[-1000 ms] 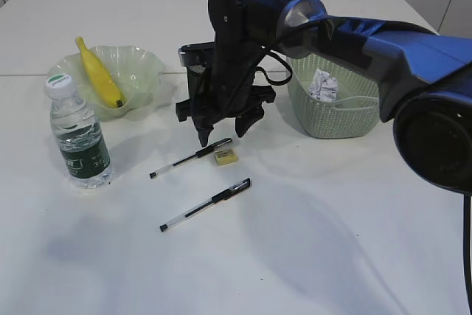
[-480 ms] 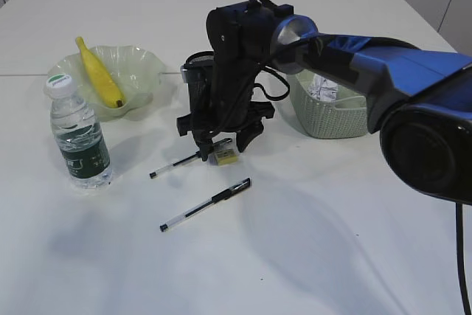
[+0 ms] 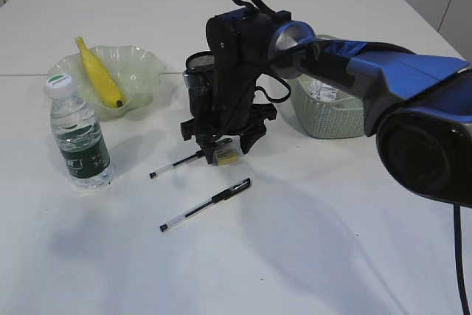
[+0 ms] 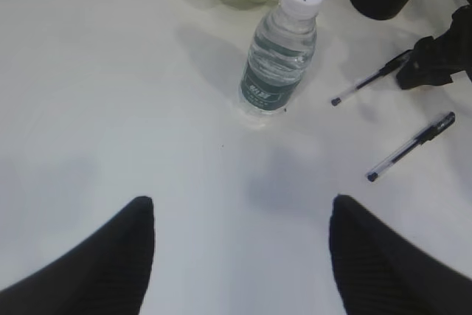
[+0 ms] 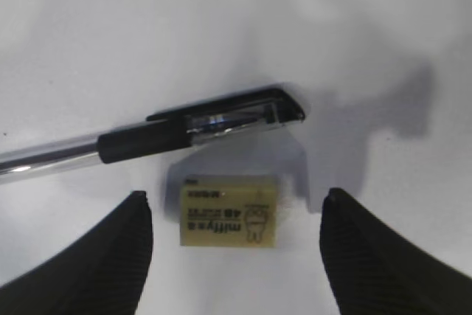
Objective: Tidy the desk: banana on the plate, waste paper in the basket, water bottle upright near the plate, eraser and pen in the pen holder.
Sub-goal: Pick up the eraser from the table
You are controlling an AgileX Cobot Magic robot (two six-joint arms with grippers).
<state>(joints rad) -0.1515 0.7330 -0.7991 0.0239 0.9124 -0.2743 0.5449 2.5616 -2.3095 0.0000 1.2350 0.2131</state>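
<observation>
Both right gripper (image 5: pixel 232 215) fingers straddle the eraser (image 5: pixel 230 211) (jaws spread).

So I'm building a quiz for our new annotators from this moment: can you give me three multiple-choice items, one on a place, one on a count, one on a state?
1. Where does the long yellow banana lie?
A. in the ruffled pale-green translucent plate
B. in the sage-green woven basket
C. on the bare white desk

2. How many black-capped clear pens lie on the desk?
A. one
B. two
C. three

3. How does the small clear plastic water bottle stand?
A. on its side
B. upside down
C. upright

Answers:
1 A, it rests inside the ruffled rim.
2 B, one pen lies beside the small pale-yellow eraser, the other pen nearer the camera.
3 C, its white cap points up.
</observation>
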